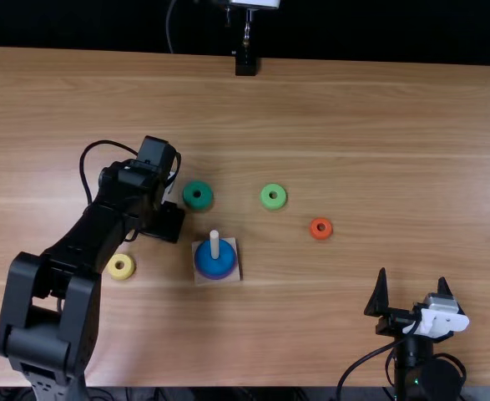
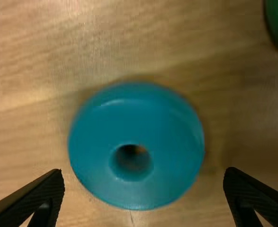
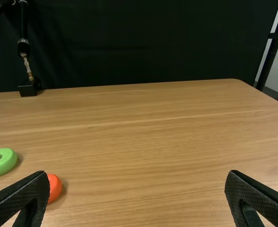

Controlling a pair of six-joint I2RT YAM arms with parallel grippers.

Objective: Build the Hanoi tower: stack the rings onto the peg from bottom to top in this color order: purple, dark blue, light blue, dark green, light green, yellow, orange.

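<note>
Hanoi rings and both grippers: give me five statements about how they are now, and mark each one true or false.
1. The dark blue ring sits above the purple ring on the peg. True.
2. The orange ring is on the peg. False: it lies on the table.
3. The left gripper is shut on the light blue ring. False: its fingers stand open.
4. The right gripper is open. True.
5. The yellow ring is stacked. False: it lies on the table.

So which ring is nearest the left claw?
The light blue round ring: it lies centred before the open black left claw, whereas the dark green one sits aside.
</note>
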